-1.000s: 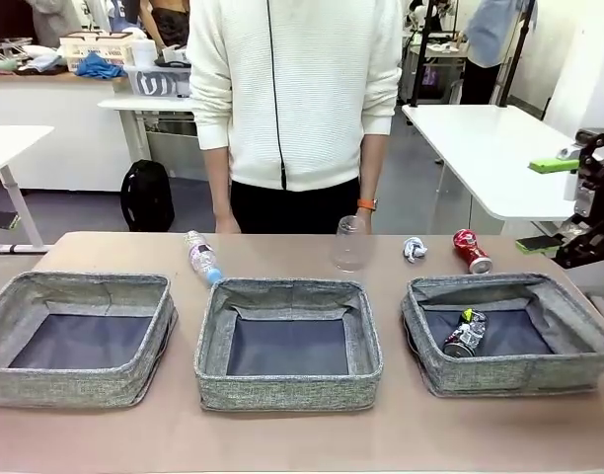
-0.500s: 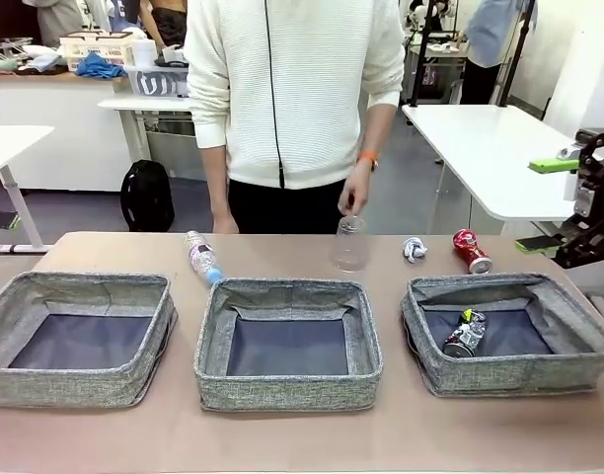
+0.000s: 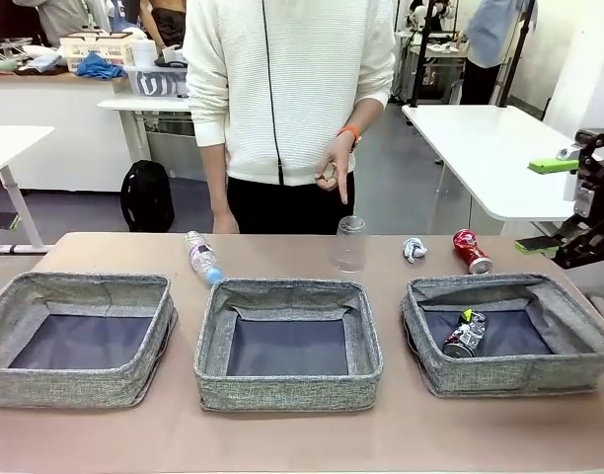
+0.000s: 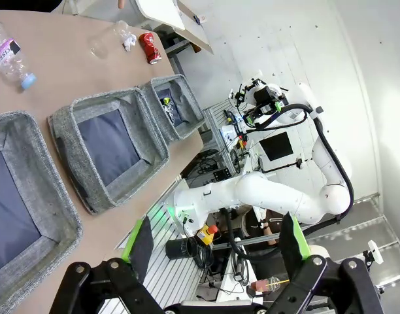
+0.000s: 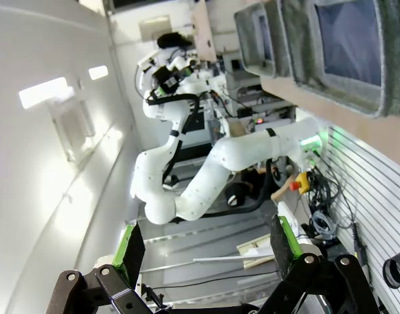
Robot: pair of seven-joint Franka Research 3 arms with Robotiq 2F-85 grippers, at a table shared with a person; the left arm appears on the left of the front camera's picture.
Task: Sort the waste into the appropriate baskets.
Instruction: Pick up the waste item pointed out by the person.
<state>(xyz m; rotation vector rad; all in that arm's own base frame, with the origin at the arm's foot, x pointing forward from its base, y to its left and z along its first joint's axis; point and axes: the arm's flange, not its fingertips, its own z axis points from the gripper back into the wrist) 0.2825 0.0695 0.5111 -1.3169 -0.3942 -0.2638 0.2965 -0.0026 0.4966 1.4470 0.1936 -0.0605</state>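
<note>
the three baskets, left [image 3: 75, 387], middle [image 3: 287, 390] and right [image 3: 509, 375], sat in a row on the near half of the table [image 3: 282, 439]. their soft walls could fold or drag if a finger caught a rim on the way down. the one bottle [image 3: 200, 257] lay on its side just beyond the gap between the left and middle baskets, and a glancing touch would likely roll it. the one clear cup [image 3: 349, 244] stood beyond the middle basket's far right corner. it looked thin and light, so a hard squeeze could crush it and a nudge could tip it. a person's hand [image 3: 334, 173] hung right above the cup, so a reach there risked a bump. there were two cans. the red can [image 3: 472, 251] lay beyond the right basket and the dark can [image 3: 465, 334] already lay inside that basket. crushed sides give a poor hold, so the red one might slip. the one paper wad [image 3: 414, 249], left of the red can, was small and easy to miss or knock. there were two grippers. the right gripper [image 3: 527, 205] waited off the table's right edge with its fingers wide apart and empty. the left gripper [image 4: 216, 239] was high off the table's left edge, spread as wide and holding nothing.
</note>
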